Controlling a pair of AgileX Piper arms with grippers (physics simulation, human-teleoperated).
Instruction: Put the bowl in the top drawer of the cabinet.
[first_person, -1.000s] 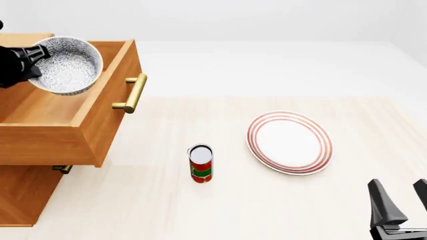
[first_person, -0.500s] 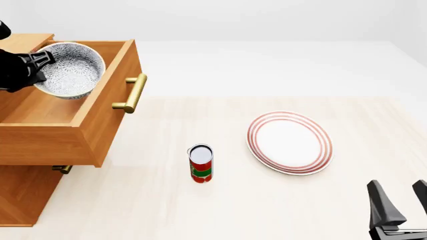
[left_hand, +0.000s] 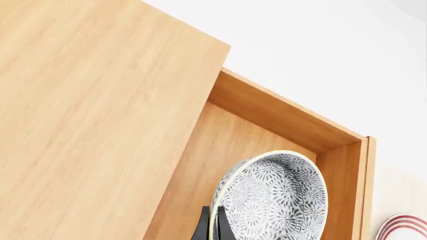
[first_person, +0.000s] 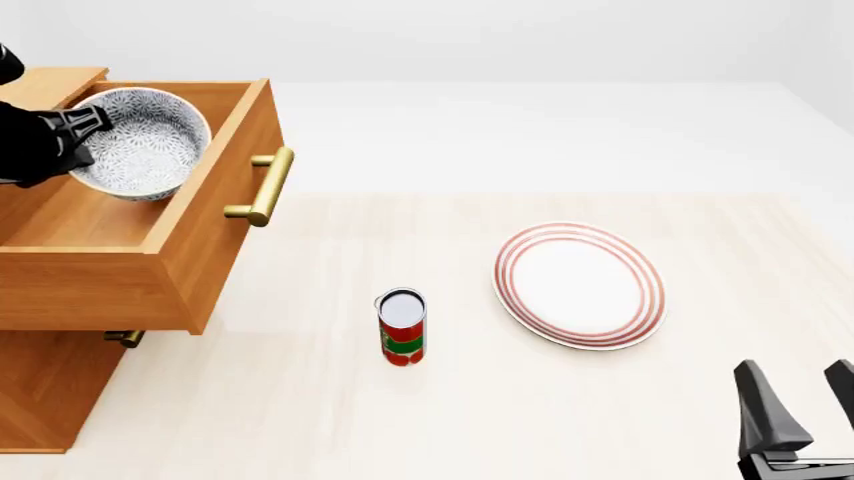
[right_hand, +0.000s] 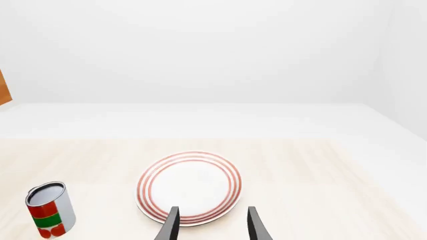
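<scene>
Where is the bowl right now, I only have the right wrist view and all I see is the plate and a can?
Observer: The bowl is over the open top drawer, tilted on its side, gripped at its rim by the left gripper.
Operator: Is it resting on the drawer floor?
Observer: I cannot tell; the left wrist view shows the rim pinched between the jaws, with the drawer's wooden floor behind it.
Operator: Is my right gripper near the cabinet?
Observer: No. In the front view the right gripper is at the near right corner of the table, jaws apart, far from the cabinet.
</scene>
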